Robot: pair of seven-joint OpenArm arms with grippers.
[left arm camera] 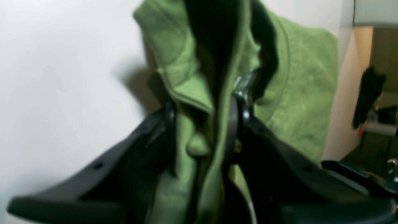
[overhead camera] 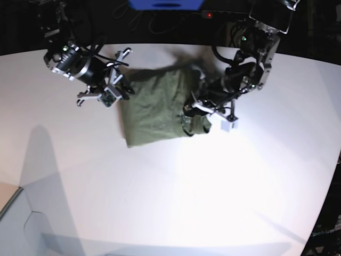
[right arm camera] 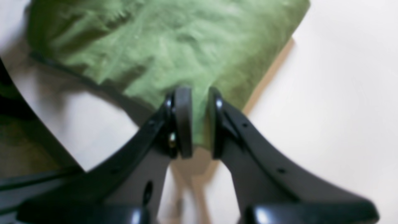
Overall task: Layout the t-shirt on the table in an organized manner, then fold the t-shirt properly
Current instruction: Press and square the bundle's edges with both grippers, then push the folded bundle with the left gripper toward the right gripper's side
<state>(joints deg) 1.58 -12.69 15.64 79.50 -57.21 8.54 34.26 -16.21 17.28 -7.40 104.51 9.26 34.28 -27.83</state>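
We see the olive-green t-shirt [overhead camera: 154,109] lying on the white table [overhead camera: 176,202], toward the far side and about mid-width in the base view, partly folded into a rough, wrinkled block. Its near-right corner is bunched up in a lump under the left arm.

The left gripper [left arm camera: 202,124] pinches that bunch: in the left wrist view, thick folds of green cloth with a stitched hem run up between the two black fingers [left arm camera: 168,124], which press on them from both sides. The cloth beyond the fingers stands up off the table, then spreads flat further back. View is blurry, so finer detail of the hem is hard to read.

The right gripper [right arm camera: 199,121] pinches the opposite edge of the t-shirt, on the base view's left. In the right wrist view a thin edge of cloth sits between its two dark pads [right arm camera: 183,121], jaws nearly together, the rest of the fabric fanning out wrinkled beyond them. White table shows on both sides of that gripper.

Both arms reach in from the far side of the table, one at each end of the garment.
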